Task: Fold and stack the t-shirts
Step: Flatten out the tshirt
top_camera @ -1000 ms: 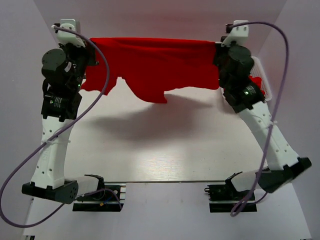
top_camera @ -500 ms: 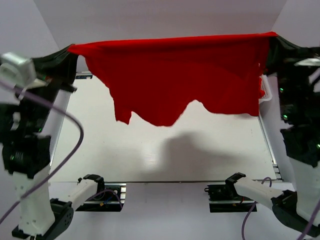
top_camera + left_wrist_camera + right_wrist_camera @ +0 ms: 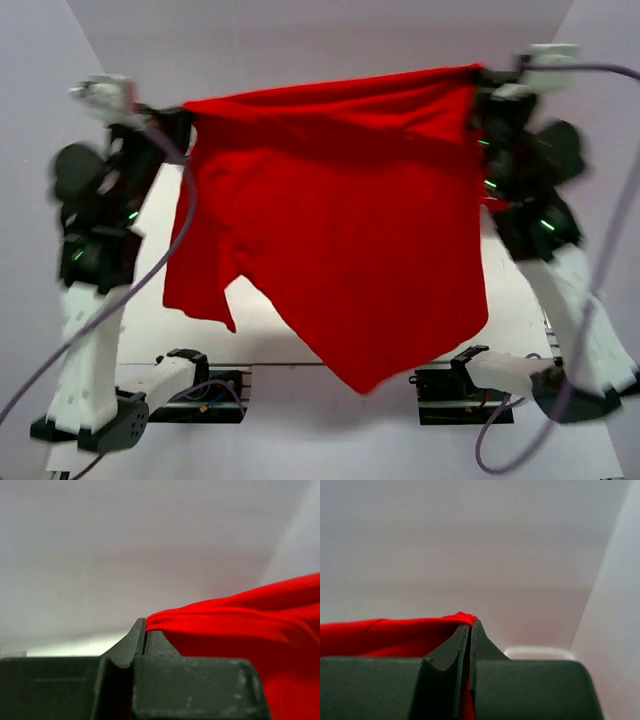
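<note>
A bright red t-shirt point(image 3: 340, 230) hangs in the air, stretched between both grippers above the white table point(image 3: 270, 335). My left gripper point(image 3: 185, 118) is shut on its upper left edge, and the red cloth point(image 3: 240, 625) runs off to the right of my closed jaws in the left wrist view. My right gripper point(image 3: 478, 78) is shut on the upper right edge, and the red cloth point(image 3: 385, 635) runs off to the left of the jaws. The shirt's lower part droops to a point near the table's front edge. Other shirts are hidden.
A white mesh basket point(image 3: 540, 653) shows just past my right jaws, at the table's far right. Pale walls close in the back and both sides. The two arm bases point(image 3: 200, 385) stand at the near edge.
My right gripper has risen with the shirt. It now hangs much lower and larger in view, its bottom point reaching the table's front edge.
</note>
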Robot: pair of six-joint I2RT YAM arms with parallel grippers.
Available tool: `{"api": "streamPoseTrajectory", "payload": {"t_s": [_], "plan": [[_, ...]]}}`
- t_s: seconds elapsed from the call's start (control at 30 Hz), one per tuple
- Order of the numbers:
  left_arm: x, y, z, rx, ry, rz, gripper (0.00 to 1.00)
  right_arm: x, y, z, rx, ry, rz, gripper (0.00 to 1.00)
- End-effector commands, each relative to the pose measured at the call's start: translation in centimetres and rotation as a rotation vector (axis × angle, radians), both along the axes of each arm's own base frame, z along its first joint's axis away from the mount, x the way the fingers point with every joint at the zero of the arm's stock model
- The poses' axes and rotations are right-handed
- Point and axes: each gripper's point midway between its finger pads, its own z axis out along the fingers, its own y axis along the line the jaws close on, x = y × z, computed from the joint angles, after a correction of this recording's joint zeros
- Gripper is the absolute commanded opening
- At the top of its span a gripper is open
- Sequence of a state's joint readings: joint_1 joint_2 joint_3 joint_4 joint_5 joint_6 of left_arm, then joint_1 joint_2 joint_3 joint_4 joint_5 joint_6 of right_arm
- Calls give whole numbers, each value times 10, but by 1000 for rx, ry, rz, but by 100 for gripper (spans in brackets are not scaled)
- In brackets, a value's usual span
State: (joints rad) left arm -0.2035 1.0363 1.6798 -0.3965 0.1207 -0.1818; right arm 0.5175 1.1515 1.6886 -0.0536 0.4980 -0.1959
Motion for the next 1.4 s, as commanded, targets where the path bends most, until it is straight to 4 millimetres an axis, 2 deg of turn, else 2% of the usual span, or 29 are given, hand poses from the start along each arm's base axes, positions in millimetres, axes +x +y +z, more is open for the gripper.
{"api": "streamPoseTrajectory", "payload": {"t_s": [0.0,0.03,0.07,0.1,0.13,0.17,0.2,0.23,0.27,0.3,0.33,0.43,0.47,0.5,0.53,0.57,0.73,0.83,0.93,0.97,1.0,1.03,1.07,1.1,1.13,1.17,1.2,1.3,1.37], "plan": [[81,32,-138,-20,393,266,0,90,27,-91,-64,206,-99,0],[90,37,-161,-28,448,306,0,117,43,-129,-72,283,-76,0],[97,44,-191,-37,528,364,0,130,62,-146,-69,311,6,0],[110,56,-242,-23,640,468,0,153,76,-197,-116,442,24,0],[117,62,-266,-65,697,519,2,181,89,-234,-93,525,37,0],[121,62,-295,-52,776,541,17,189,106,-261,-132,601,116,0],[137,60,-338,-13,890,537,86,201,112,-229,-90,571,137,21],[146,63,-358,3,952,548,100,232,124,-330,-156,789,121,48],[140,63,-384,29,1081,548,100,239,139,-348,-176,843,189,89],[159,61,-367,27,1075,547,100,268,153,-312,-141,757,204,90],[168,64,-398,62,1173,568,100,264,157,-366,-190,909,228,90],[182,63,-388,80,1165,559,100,271,166,-362,-167,873,255,90],[181,59,-387,88,1153,520,100,253,157,-346,-151,863,251,90],[189,56,-378,72,1096,499,100,254,155,-338,-121,816,247,90],[191,53,-374,72,1065,474,100,236,151,-388,-146,920,252,90],[191,48,-370,98,1040,423,100,229,146,-345,-118,834,261,90],[188,22,-362,202,957,225,100,185,147,-354,-98,974,325,90],[183,-7,-362,263,943,30,100,155,134,-379,-47,1113,287,90],[179,-23,-361,297,922,-70,100,129,121,-384,-7,1152,258,90],[179,-23,-361,297,922,-71,100,114,112,-408,-14,1212,230,90],[177,-29,-361,322,911,-99,100,105,108,-393,3,1182,232,90],[176,-29,-360,321,903,-99,100,99,109,-392,15,1180,246,90],[172,-35,-366,336,912,-123,100,81,102,-422,3,1249,236,90],[172,-35,-366,336,912,-123,100,75,102,-403,34,1196,261,90],[167,-41,-372,340,925,-144,100,67,103,-407,42,1208,271,90],[164,-44,-378,355,933,-157,100,49,94,-427,40,1256,252,90],[163,-46,-378,353,933,-166,100,42,89,-426,58,1257,237,90],[156,-66,-401,379,978,-219,100,18,71,-456,62,1323,166,90],[155,-79,-408,410,995,-241,100,13,68,-461,80,1334,144,90]]}}
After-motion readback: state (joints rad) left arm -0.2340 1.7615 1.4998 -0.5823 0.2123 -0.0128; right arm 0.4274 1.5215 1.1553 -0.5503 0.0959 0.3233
